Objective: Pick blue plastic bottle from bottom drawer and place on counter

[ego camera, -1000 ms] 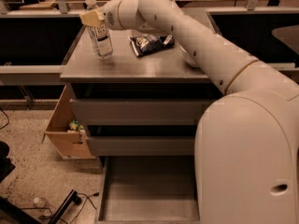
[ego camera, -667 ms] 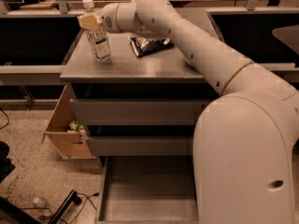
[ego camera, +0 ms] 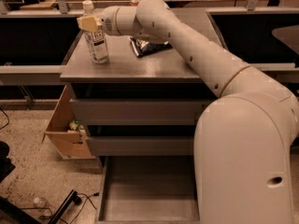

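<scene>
The blue plastic bottle [ego camera: 96, 41], clear with a white cap and a white label, stands upright near the left front corner of the grey counter [ego camera: 140, 66]. My gripper [ego camera: 89, 23] reaches in from the right. Its tan fingers [ego camera: 88, 24] are opening at the bottle's shoulder, just below the cap. The bottle's base looks to be resting on the counter. The bottom drawer [ego camera: 149, 192] is pulled out below, and its grey floor is bare. My arm's white body hides the drawer's right side.
A dark snack bag [ego camera: 150, 45] lies mid-counter, right of the bottle and under my arm. Two shut drawer fronts [ego camera: 135, 113] sit above the open drawer. An open cardboard box [ego camera: 65, 132] stands on the floor at the left. Cables and a dark stand lie at the lower left.
The gripper and the bottle have shifted together a little to the left and down, toward the counter's left front corner. The snack bag has not moved.
</scene>
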Controlling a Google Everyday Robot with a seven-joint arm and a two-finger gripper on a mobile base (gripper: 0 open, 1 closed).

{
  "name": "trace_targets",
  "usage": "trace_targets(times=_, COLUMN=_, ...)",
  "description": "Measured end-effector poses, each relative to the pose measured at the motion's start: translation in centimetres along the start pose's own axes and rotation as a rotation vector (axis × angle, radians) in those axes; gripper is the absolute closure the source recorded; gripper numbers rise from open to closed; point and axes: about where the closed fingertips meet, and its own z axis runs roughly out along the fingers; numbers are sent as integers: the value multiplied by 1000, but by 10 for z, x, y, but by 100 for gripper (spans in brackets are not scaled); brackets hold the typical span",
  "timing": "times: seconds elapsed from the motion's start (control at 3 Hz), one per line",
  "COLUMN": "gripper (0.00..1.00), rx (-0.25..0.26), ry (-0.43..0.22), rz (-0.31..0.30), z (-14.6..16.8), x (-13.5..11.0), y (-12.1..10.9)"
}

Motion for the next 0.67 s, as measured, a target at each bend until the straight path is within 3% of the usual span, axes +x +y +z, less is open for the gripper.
trace_targets(times=0.33, gripper=52, rx=0, ry=0, rz=0, z=0, x=0, y=0)
trace_targets(times=0.67, gripper=21, rx=0, ry=0, rz=0, z=0, x=0, y=0)
